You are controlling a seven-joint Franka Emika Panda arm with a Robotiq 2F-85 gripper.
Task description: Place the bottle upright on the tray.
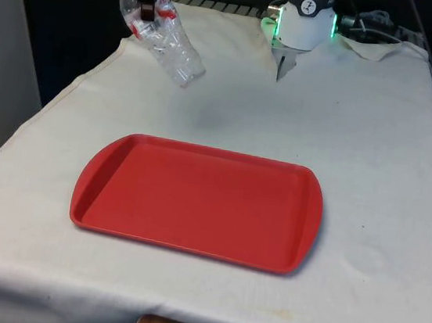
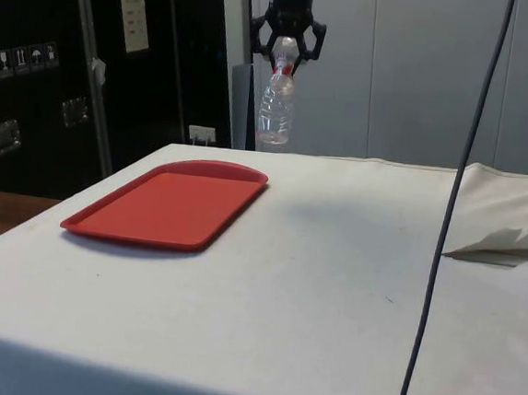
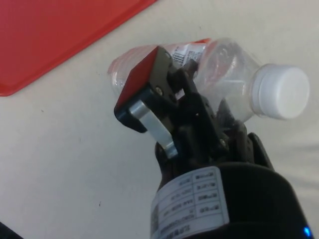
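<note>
I am holding the bottle (image 1: 162, 33), clear, empty-looking, probably light and crushable, near its neck; my hand (image 1: 145, 5) is closed on it, tilted, in the air. The red tray (image 1: 195, 200) is lying below on the desk (image 1: 370, 188), well apart.

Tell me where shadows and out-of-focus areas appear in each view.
Front view: a faint soft shadow lies on the white cloth beyond the red tray, near the tilted bottle held in the gripper. Side view: a similar dim patch lies on the cloth beside the tray. Wrist view: the bottle's white cap and the tray's edge look soft.
</note>
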